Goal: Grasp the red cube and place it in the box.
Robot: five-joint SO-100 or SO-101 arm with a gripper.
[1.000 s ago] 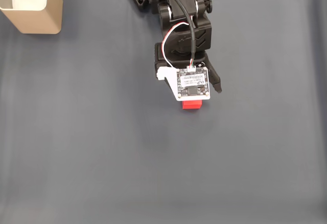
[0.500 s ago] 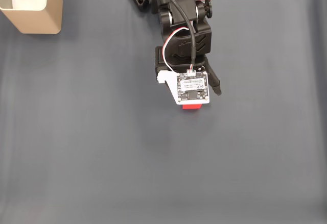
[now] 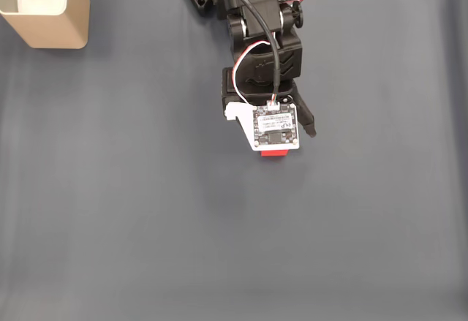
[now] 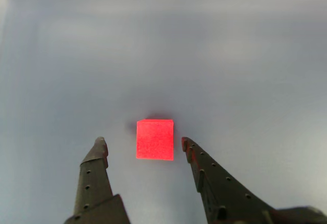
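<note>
Cube first: small matte bright red cube (image 4: pixel 155 140) sits on the dark grey mat (image 4: pixel 230 55) between my spread, empty black two-finger gripper (image 4: pixel 144 145) — I should lower, centre, then squeeze evenly.

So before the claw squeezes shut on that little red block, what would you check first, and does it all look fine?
1. Claw open wider than the red cube: ok.
2. Cube between the two fingertips in the wrist view: ok, one tip on each side.
3. Cube centred: roughly ok, it sits a little nearer the right fingertip.
4. Claw low enough to grip the sides: cannot tell.
5. Dark mat around the cube free of obstacles: ok.
6. Beige box in place at the top left corner of the fixed view: ok.
</note>
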